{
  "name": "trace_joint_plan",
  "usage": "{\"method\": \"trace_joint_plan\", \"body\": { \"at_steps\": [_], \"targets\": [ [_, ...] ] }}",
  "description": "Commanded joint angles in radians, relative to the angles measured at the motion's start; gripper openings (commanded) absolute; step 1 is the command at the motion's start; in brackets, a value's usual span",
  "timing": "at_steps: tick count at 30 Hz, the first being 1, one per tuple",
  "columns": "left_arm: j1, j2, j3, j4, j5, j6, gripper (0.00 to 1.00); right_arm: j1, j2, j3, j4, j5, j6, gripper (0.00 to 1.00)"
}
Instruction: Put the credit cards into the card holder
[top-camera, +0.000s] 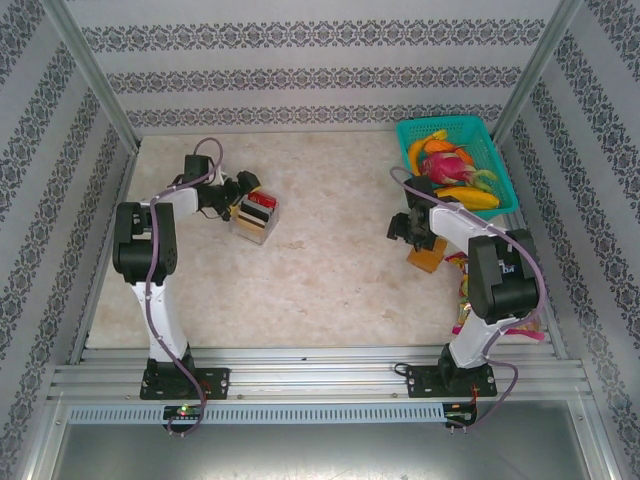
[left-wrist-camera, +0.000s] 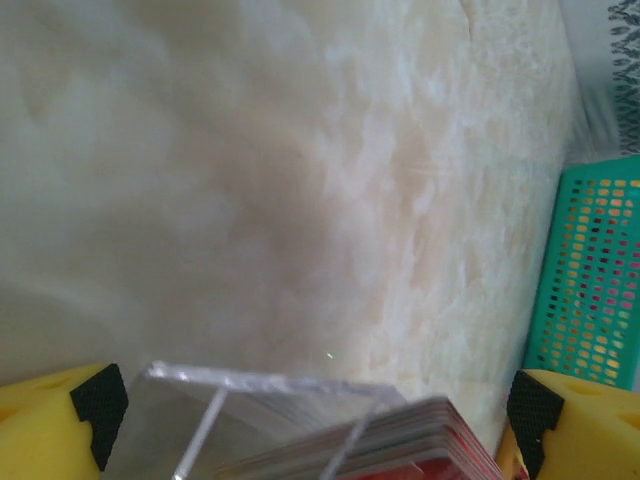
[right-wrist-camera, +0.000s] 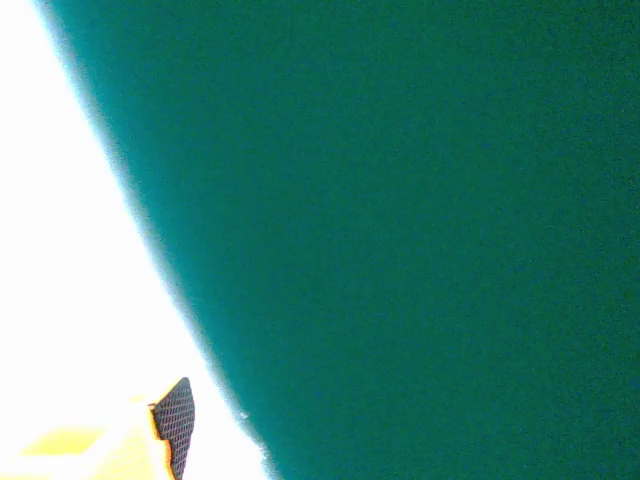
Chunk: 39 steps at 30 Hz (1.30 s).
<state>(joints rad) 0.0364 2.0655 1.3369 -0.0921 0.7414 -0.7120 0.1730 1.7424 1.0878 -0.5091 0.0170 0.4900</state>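
The credit cards (top-camera: 260, 203) stand on edge in a small clear plastic box (top-camera: 254, 226) at the left-middle of the table, a red one on top. My left gripper (top-camera: 238, 193) is right behind that box. In the left wrist view the gripper (left-wrist-camera: 315, 400) is open, its yellow fingers (left-wrist-camera: 60, 420) wide apart either side of the box (left-wrist-camera: 260, 400) and the card stack (left-wrist-camera: 420, 445). The orange-tan card at the right is held in my right gripper (top-camera: 408, 228). One right fingertip pad (right-wrist-camera: 176, 425) shows beside a blurred dark teal surface (right-wrist-camera: 400, 220); the other finger is hidden.
A green basket (top-camera: 500, 160) of toy fruit sits at the back right, just beyond the right arm, and shows in the left wrist view (left-wrist-camera: 595, 280). Colourful packets (top-camera: 462, 290) lie by the right arm's base. Patterned walls close in the table.
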Motion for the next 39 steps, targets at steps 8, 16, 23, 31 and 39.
{"method": "trace_joint_plan", "body": {
  "at_steps": [8,16,23,31,39],
  "targets": [
    [-0.091,-0.098,-0.126,0.132,-0.011,-0.132,1.0,0.084,-0.044,-0.048,-0.088,0.154,0.006,0.83],
    [-0.133,-0.111,-0.111,0.139,-0.016,-0.139,1.0,0.095,-0.215,-0.131,0.009,0.259,0.105,0.89],
    [-0.172,-0.093,-0.128,0.198,-0.02,-0.193,1.0,0.122,-0.31,-0.376,0.297,0.239,0.305,0.86],
    [-0.187,-0.12,-0.162,0.218,-0.045,-0.213,1.0,0.152,-0.288,-0.397,0.465,0.287,0.296,0.81],
    [-0.185,-0.189,-0.178,0.096,-0.118,-0.102,1.0,0.208,-0.193,-0.362,0.303,0.378,0.391,0.77]
  ]
}}
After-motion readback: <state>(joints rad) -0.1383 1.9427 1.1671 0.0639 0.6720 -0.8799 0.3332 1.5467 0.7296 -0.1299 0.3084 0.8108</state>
